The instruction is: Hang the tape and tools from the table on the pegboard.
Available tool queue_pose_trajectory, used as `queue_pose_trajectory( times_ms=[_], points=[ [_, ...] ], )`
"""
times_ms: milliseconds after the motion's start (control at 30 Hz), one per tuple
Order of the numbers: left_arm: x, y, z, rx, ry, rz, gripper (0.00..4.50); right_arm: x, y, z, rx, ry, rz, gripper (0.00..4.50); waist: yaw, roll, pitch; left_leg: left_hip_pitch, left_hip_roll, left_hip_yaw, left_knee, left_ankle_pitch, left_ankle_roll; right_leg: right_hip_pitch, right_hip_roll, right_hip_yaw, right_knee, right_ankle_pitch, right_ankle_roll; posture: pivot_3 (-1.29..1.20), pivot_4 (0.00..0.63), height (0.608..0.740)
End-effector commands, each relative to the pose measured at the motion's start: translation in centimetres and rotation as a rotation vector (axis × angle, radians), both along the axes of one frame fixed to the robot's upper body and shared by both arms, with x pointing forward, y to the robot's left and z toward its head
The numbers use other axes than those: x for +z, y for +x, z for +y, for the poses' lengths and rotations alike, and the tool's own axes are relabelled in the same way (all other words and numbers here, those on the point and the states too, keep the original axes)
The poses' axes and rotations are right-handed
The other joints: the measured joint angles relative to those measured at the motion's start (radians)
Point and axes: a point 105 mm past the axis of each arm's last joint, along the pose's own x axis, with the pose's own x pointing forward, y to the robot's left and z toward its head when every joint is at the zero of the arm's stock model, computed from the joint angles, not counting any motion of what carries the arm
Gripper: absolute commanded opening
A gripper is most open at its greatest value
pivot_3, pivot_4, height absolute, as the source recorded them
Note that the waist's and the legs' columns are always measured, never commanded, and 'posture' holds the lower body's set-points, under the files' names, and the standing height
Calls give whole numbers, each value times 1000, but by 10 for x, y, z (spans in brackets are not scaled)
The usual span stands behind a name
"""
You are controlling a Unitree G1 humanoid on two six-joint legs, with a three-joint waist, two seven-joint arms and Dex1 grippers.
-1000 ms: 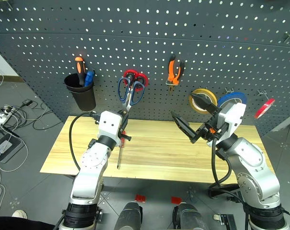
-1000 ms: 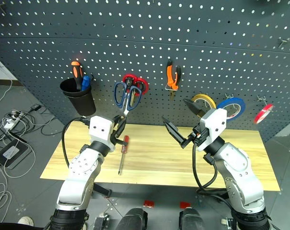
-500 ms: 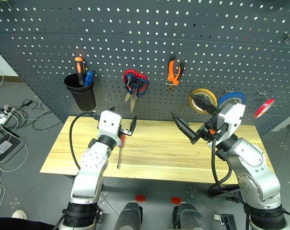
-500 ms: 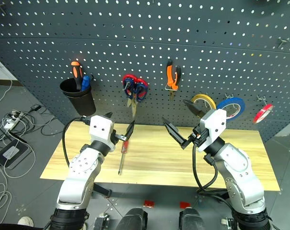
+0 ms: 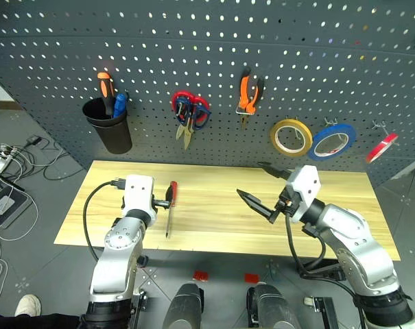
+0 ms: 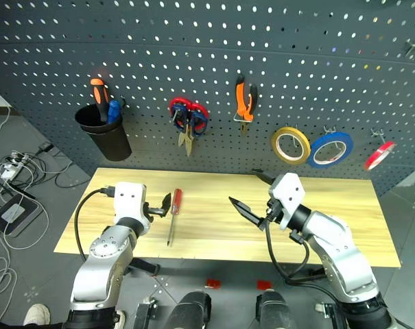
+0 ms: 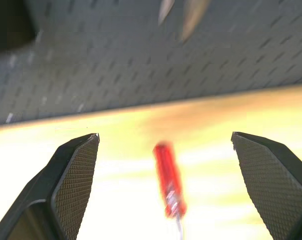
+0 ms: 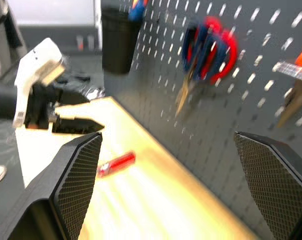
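Observation:
A red-handled screwdriver (image 5: 170,197) lies on the light wooden table (image 5: 214,223), with its shaft pointing toward the front edge. My left gripper (image 5: 160,201) is open and low over the table, just left of the handle; the left wrist view shows the screwdriver (image 7: 166,176) ahead between the spread fingers. My right gripper (image 5: 249,178) hovers open and empty over the table's middle. On the pegboard (image 5: 330,55) hang the dark-blue scissors (image 5: 188,116), the orange-and-black pliers (image 5: 248,92) and, at far right, the red tape (image 5: 383,146).
Red-handled scissors hang on the same hook as the blue pair. A black cup (image 5: 108,127) on the board holds an orange and a blue screwdriver. A yellow roll (image 5: 291,136) and a blue roll (image 5: 331,140) hang right of the pliers. Cables (image 5: 1,168) lie on the floor at left.
My left gripper opened and let go of the dark-blue scissors, which now hang on the hook. It then sank toward the table beside the screwdriver. My right gripper lowered. The camera tilted down.

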Motion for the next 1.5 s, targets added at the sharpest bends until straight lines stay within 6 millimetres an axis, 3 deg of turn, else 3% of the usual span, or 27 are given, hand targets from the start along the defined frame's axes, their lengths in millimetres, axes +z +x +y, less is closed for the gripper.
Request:
queue_pose_trajectory(
  times_ms=[33,267,400,767,1033,1400,1433,1500],
  points=[
    [8,6,9,20,-2,-2,4471,9,0,9,31,-4,-40,4500,1,0,17,0,0,-1,0,0,0,0,0,0,0,0,0,103,330,740],
    [10,27,6,27,-125,61,4471,9,5,18,27,-20,-36,4500,-1,-3,71,-3,0,-2,2,0,0,-1,-1,-1,1,0,0,92,391,740],
    [10,35,3,30,-152,97,4471,6,-5,26,99,-48,-23,4500,-6,-5,100,-4,0,-2,2,0,0,-2,-1,-1,1,0,0,88,423,740],
    [1,47,0,0,-136,184,4471,-5,-12,32,169,-106,3,4500,-8,-7,171,-5,1,-1,3,1,-1,-3,-1,-1,2,0,0,86,479,740],
    [-8,50,-1,-29,-112,233,4471,-5,-7,29,143,-105,12,4500,-4,-6,197,-5,2,-1,3,1,-1,-5,-1,-2,2,0,0,78,499,740],
    [-4,56,1,-33,-112,221,1112,-8,-4,21,109,-101,34,4500,0,-6,208,-5,3,0,2,2,-2,-5,-1,-2,2,0,0,80,496,740],
    [-3,57,1,-33,-111,219,869,-8,-4,22,108,-100,33,4500,0,-6,209,-5,3,0,2,2,-2,-5,-1,-2,2,0,0,80,496,740],
    [-3,58,1,-33,-110,217,873,-8,-4,22,108,-100,33,4500,0,-6,209,-5,3,0,1,2,-3,-5,-1,-2,1,0,0,81,486,740]
  ],
)
